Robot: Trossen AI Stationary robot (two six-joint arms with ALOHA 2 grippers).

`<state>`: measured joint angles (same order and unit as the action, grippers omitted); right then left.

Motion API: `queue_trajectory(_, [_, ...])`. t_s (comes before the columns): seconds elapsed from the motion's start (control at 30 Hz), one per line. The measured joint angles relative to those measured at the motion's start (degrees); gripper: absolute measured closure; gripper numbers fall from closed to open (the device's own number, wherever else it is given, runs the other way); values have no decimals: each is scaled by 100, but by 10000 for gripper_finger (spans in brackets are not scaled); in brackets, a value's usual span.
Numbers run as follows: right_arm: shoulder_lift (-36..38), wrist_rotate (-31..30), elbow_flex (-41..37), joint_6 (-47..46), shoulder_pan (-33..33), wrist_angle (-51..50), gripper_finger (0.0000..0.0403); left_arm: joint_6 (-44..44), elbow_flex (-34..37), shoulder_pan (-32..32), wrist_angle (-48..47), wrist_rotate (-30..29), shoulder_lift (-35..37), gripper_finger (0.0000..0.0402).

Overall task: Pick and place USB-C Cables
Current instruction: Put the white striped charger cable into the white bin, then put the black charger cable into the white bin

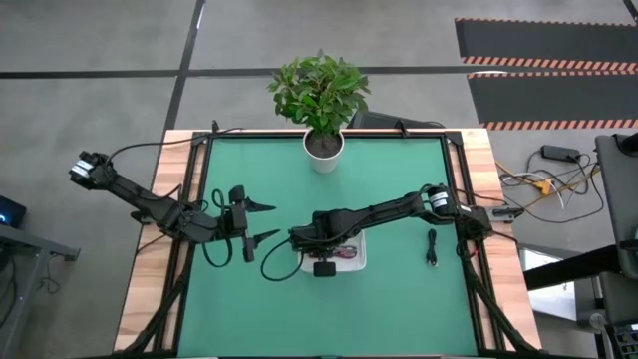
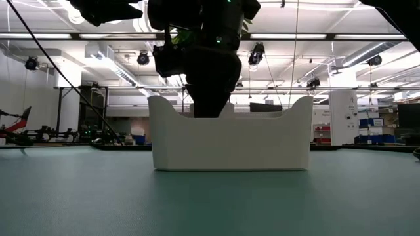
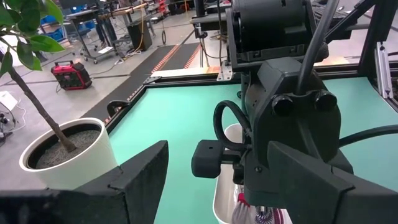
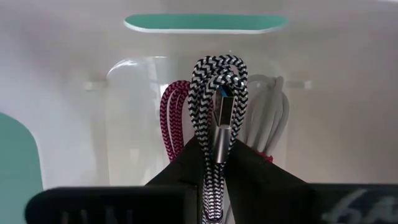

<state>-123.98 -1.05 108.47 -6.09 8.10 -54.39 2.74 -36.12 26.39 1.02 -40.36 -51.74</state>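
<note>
A white tray (image 1: 357, 261) stands mid-table. My right gripper (image 4: 214, 177) reaches down into the tray (image 2: 230, 141) and is shut on a cable bundle with a black-and-white weave (image 4: 217, 81). Behind it, inside the tray (image 4: 62, 74), lie a magenta-pink cable (image 4: 169, 118) and a white-grey cable (image 4: 267, 112). A black cable (image 1: 431, 247) lies flat on the green mat to the tray's right. My left gripper (image 1: 271, 222) hovers open, left of the tray, touching nothing. My right gripper pinches the woven cable bundle between its two fingers (image 4: 180, 165), across the strands beside the metal plug (image 4: 213, 155). It comes from above, pointing down into the tray. The looped end (image 4: 217, 65) sticks out beyond the fingertips; whether it touches the tray floor, I cannot tell.
A potted plant in a white pot (image 1: 324, 150) stands at the table's far edge, behind the tray. The right arm (image 3: 292, 106) fills the space just right of my left gripper. Wooden borders and black frame rails run along the table's sides.
</note>
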Motion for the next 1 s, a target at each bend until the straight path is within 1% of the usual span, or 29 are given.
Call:
queue_trajectory(0.07, [0,-1,0,-25,0,1,356,2,0,0,-1,0,2,143])
queue_trajectory(0.3, [0,-1,0,-37,0,35,293,7,0,-1,1,0,-1,143])
queue_trajectory(0.5, [0,-1,0,-28,0,52,261,7,0,0,-1,0,0,143])
queue_trajectory(0.63, [50,-1,66,-70,0,-98,253,7,0,0,1,0,2,143])
queue_trajectory(0.8, [210,-8,360,-242,41,-489,259,30,0,0,-1,2,-1,143])
queue_trajectory(1.0, [750,-57,315,-549,287,-527,272,156,0,0,8,7,-1,143])
